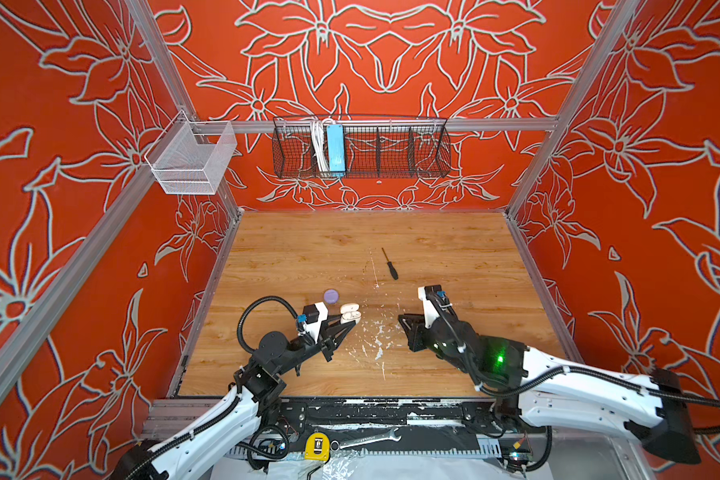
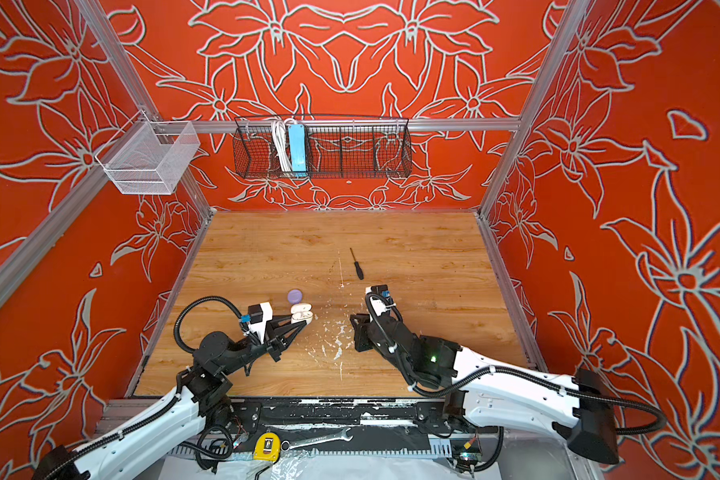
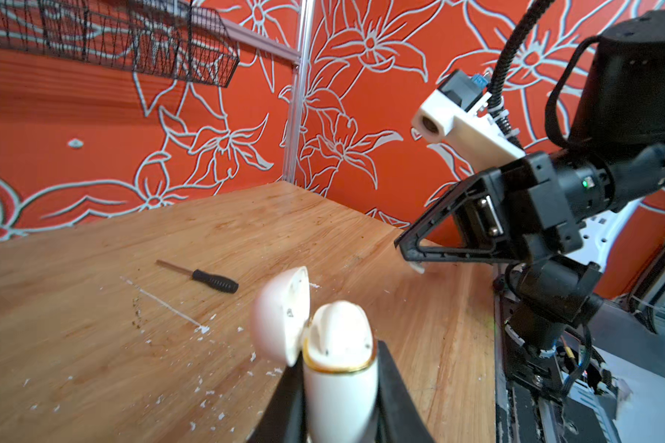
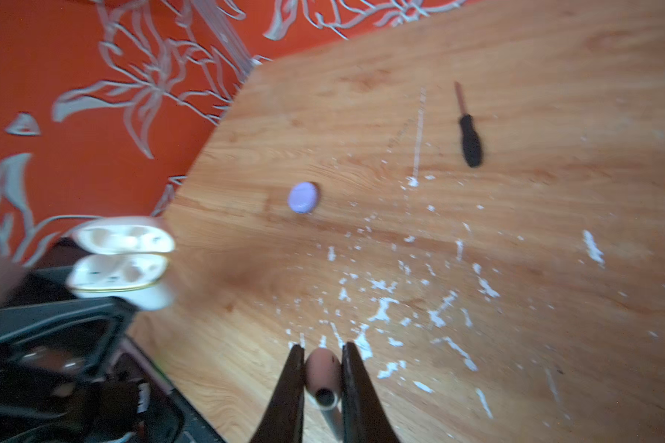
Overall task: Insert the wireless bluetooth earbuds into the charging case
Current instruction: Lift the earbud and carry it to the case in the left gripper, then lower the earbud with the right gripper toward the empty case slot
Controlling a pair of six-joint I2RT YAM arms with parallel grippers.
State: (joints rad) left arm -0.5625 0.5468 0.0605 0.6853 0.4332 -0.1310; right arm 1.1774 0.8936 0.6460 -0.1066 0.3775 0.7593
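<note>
Gripping the white case in the left gripper, with jaws drawn narrow and pressed on both sides of its lower half. Holding it at the front-left part of the tabletop, with the lid swung open and tipped back on its hinge. Cannot tell from the blurred right wrist view whether the wells are filled.

Pinching one earbud in the right gripper, with jaws nearly together and bearing on its two sides, the rounded head at the tips and the stem running back between them. Poised in the tabletop's front half, just right of its middle, well apart from the white case, with tips turned toward the left edge.

Showing in both top views a lavender case, shut and lying flat just behind the white case, toward the back edge. Showing also a screwdriver near the tabletop's middle, apart from both grippers, and white flecks strewn across the wood between the two grippers.
</note>
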